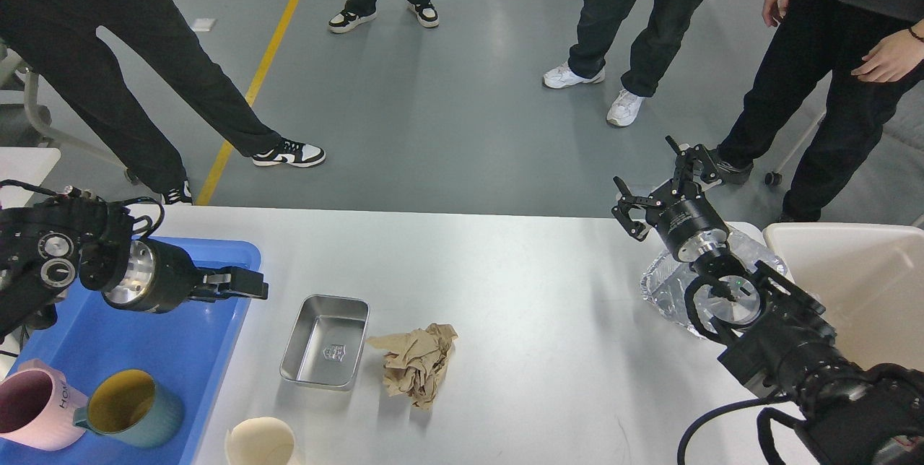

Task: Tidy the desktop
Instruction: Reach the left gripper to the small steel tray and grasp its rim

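Note:
The white desktop [534, 306] carries a small steel tray [325, 342], a crumpled brown paper [417, 362] right of it, and a cream cup [260, 443] at the front edge. My left gripper [249, 285] points right over the right rim of the blue tray [155, 339], just left of the steel tray; its fingers overlap, so I cannot tell how they stand. My right gripper [658, 185] is open and empty, raised above the desktop's far right edge. A crinkled clear plastic piece [668, 279] lies under my right arm.
A pink mug [29, 411] and a teal mug with a yellow inside [130, 407] sit in the blue tray's near corner. A white bin [859, 284] stands at the desktop's right end. Several people stand on the grey floor beyond the far edge.

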`<state>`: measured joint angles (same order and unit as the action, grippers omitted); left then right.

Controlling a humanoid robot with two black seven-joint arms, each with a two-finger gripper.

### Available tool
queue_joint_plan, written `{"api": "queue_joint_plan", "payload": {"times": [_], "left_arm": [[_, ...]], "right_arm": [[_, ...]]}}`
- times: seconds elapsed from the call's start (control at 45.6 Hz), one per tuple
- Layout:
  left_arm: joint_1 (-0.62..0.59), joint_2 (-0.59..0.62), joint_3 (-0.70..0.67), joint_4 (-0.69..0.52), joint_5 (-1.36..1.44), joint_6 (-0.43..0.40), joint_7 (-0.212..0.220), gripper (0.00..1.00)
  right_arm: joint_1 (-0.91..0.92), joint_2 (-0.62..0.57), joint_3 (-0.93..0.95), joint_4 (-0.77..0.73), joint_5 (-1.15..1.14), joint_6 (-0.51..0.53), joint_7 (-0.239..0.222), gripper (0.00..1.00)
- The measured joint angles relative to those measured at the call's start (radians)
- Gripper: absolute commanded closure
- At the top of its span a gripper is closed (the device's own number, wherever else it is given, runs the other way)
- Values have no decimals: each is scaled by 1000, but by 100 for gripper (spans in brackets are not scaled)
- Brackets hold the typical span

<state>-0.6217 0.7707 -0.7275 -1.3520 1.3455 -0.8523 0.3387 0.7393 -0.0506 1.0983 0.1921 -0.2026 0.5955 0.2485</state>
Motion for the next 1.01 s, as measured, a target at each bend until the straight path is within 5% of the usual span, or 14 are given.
{"api": "queue_joint_plan", "payload": {"times": [0.416,1.008], "left_arm": [[8,-229,42,133,209,40,6,21],[-7,-326,155,235,283,112,7,40]], "right_arm": [[-2,0,0,0,0,1,0,0],[-10,0,0,0,0,3,0,0]]}}
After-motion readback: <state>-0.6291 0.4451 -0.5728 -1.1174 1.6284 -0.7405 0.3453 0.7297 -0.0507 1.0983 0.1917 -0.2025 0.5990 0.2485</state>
